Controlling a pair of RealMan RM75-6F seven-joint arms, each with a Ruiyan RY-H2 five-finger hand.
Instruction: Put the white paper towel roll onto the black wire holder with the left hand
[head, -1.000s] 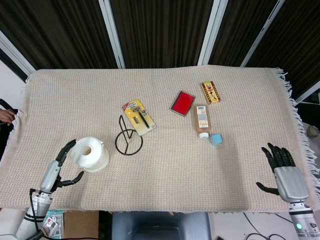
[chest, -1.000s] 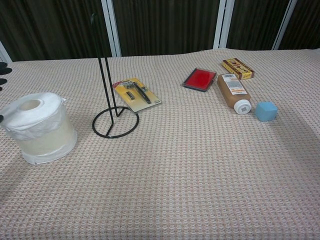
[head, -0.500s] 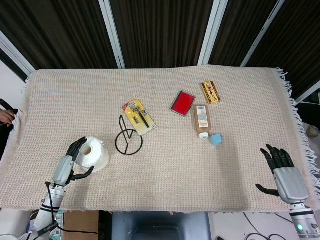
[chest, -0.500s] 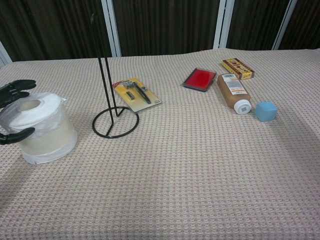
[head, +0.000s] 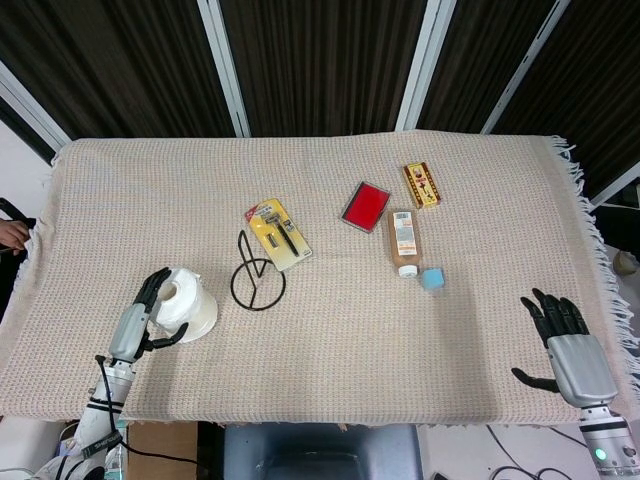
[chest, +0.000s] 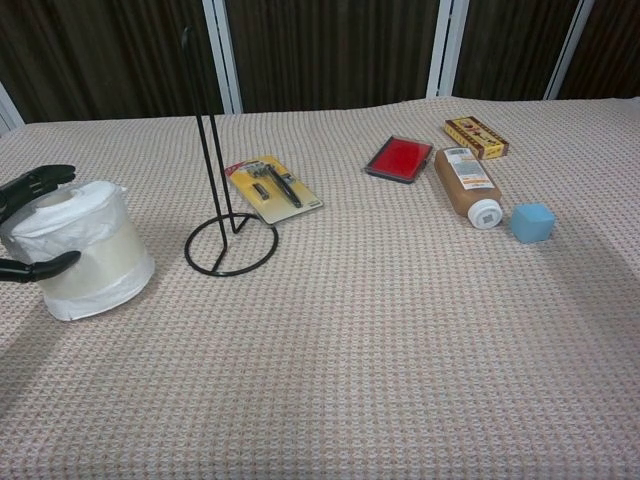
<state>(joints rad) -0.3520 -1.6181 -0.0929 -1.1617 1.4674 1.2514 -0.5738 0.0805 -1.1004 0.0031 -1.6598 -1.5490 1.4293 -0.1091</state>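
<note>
1. Two hands show — the left hand (head: 143, 318) wraps its fingers (chest: 38, 180) and thumb around the upright white paper towel roll (chest: 88, 250).
2. Roll stands near the black wire holder (chest: 214, 165), apart.
3. Right hand (head: 566, 345) — fingers spread, empty.

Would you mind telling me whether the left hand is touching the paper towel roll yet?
Touching. In the chest view the left hand has fingers lying over the top rim of the paper towel roll and the thumb against its side, with no gap visible.
</note>
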